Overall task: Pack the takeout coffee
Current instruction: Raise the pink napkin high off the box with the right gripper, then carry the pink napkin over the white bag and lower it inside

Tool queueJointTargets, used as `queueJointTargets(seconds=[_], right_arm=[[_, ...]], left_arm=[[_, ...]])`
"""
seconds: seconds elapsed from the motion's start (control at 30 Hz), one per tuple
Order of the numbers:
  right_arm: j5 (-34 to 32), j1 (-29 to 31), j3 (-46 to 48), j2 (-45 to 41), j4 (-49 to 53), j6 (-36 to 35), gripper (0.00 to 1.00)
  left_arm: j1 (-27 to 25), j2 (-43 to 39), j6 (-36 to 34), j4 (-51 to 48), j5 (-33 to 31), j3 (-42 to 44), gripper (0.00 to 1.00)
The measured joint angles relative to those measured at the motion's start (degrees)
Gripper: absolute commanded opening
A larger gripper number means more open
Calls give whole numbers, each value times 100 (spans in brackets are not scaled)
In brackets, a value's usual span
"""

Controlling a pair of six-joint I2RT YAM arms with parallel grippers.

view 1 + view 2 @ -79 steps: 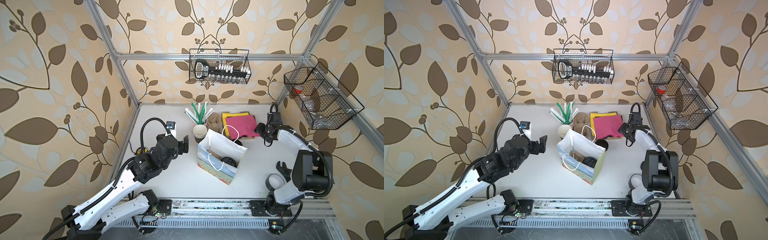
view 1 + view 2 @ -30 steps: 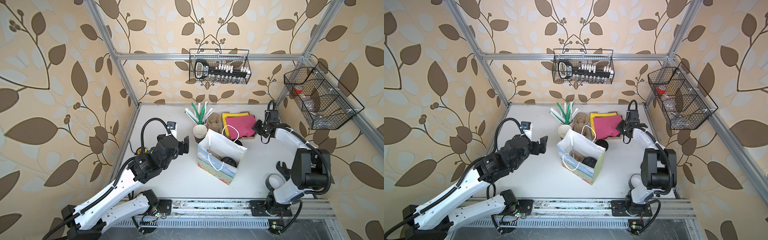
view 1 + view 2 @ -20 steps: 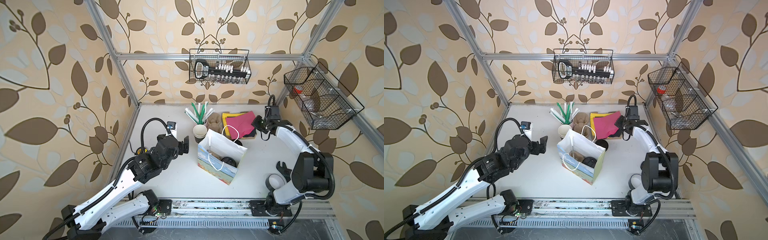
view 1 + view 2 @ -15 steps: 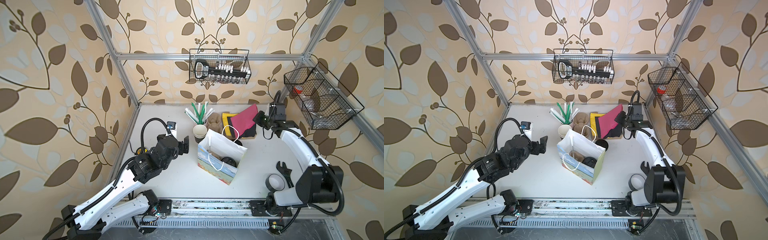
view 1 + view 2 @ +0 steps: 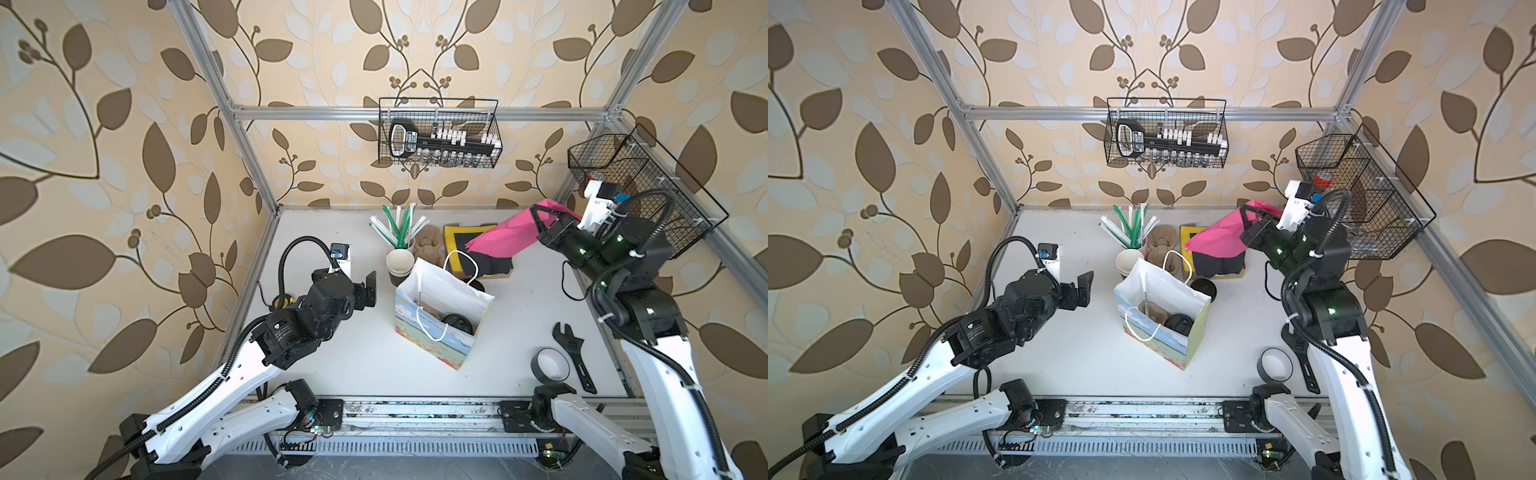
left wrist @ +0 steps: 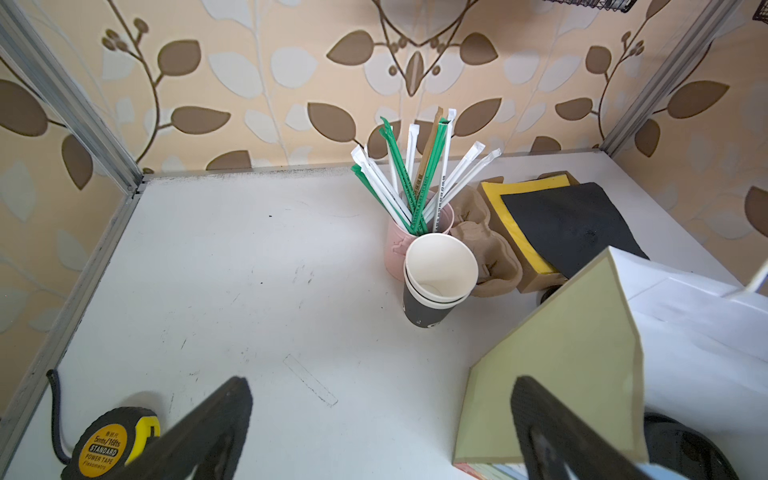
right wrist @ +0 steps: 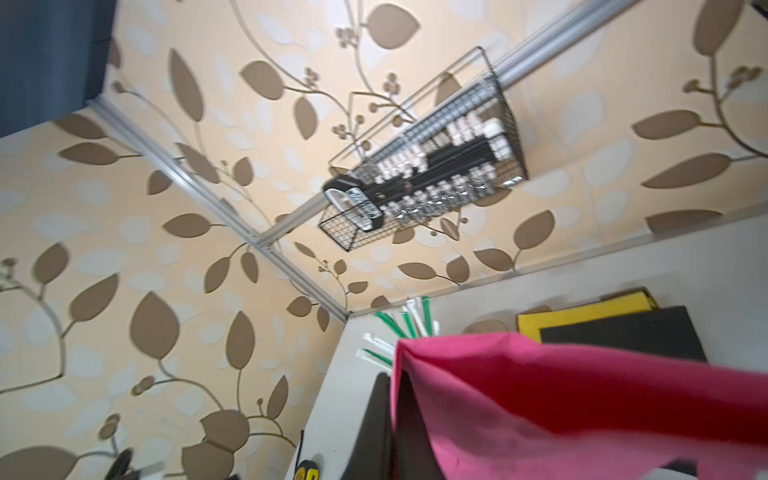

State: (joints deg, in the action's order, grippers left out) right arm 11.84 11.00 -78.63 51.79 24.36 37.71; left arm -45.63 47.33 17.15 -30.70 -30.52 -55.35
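A white paper bag (image 5: 446, 291) (image 5: 1154, 286) stands open mid-table. Inside it a round black lid (image 5: 457, 323) (image 5: 1179, 324) shows beside a brown carrier; I take it for the takeout coffee, its cup hidden by the bag walls. My left gripper (image 5: 365, 291) (image 5: 1081, 289) (image 6: 380, 390) is open and empty, left of the bag well above the table. My right gripper (image 5: 536, 216) (image 5: 1244, 214) (image 7: 392, 415) is shut on a pink sheet (image 5: 505, 237) (image 7: 582, 395), held in the air over the yellow and black sheets (image 5: 461, 241) at the back right.
Stacked lidless cups (image 5: 400, 262) and a pink cup of straws (image 5: 399, 226) stand behind the bag, by brown carriers (image 5: 428, 245). A loose black lid (image 5: 1203, 289) lies behind the bag. A tape measure (image 6: 108, 444), tape roll (image 5: 549, 365), wrench (image 5: 571, 353) and wire baskets (image 5: 438, 137) (image 5: 640, 187) sit around.
My right gripper has lifted the pink sheet off the stack, up and toward the back right corner. The left arm has stayed still.
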Motion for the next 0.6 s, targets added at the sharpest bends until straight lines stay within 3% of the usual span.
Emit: queueJointTargets(seconds=[0.33, 0.6], right_arm=[[-1014, 2964, -789, -564, 463, -431, 0], [-2688, 4970, -907, 52, 516, -911, 0]], left_arm=[[35, -20, 44, -46, 0, 0, 99], [35, -48, 76, -79, 0, 0, 99]])
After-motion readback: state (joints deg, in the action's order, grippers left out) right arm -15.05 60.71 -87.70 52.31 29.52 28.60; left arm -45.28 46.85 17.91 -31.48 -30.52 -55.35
